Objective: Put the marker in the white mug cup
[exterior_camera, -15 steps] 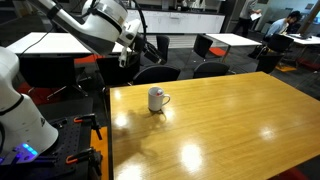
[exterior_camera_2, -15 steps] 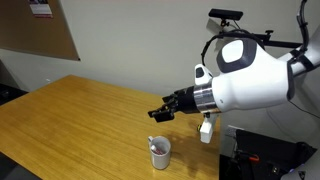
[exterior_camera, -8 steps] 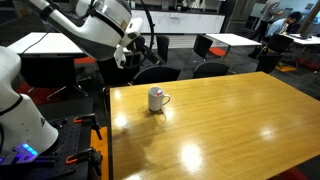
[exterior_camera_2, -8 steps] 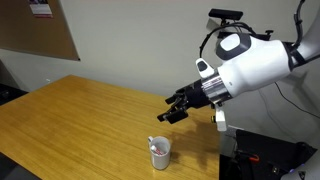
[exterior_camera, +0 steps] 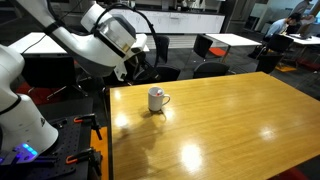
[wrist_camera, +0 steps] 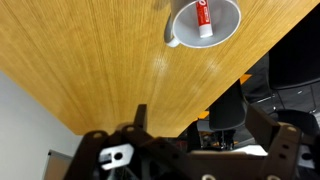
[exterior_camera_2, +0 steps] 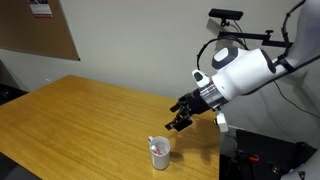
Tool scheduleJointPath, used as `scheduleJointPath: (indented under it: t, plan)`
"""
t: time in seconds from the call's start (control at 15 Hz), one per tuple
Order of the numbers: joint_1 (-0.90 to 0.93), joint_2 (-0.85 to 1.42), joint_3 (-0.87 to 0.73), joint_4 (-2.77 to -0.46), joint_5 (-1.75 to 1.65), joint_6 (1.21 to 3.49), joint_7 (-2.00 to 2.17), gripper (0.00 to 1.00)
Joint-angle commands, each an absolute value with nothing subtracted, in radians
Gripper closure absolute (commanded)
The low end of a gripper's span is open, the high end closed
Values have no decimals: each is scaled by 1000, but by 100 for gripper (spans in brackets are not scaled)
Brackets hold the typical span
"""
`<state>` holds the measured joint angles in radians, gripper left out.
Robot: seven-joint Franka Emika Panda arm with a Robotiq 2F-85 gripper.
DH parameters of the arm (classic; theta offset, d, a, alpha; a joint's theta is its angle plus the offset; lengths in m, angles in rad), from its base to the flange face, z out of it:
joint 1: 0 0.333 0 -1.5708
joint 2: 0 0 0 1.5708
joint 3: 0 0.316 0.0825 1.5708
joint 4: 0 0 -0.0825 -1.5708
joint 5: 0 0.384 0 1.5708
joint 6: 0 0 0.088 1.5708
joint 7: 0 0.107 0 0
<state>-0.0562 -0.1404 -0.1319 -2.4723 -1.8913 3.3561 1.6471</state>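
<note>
Arm (exterior_camera_2: pixel 240 72) slants downward, gripper (exterior_camera_2: pixel 180 120) aloft beside white mug cup (exterior_camera_2: pixel 160 152) — marker (wrist_camera: pixel 201 13) inside.

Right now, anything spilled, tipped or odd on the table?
Nothing stands out. The white mug stands upright on the table, with the red marker inside it in the wrist view. No spill shows. The gripper hangs apart from the mug, holding nothing.
</note>
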Motion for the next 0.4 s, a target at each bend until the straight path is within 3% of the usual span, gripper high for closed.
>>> scheduleJointPath:
  t: [0.0, 0.33]
  plan:
    - [-83, -161, -106, -2473, -1908, 3355, 1658, 0]
    - [-66, -143, -121, -2472, -1892, 3356, 1647, 0]
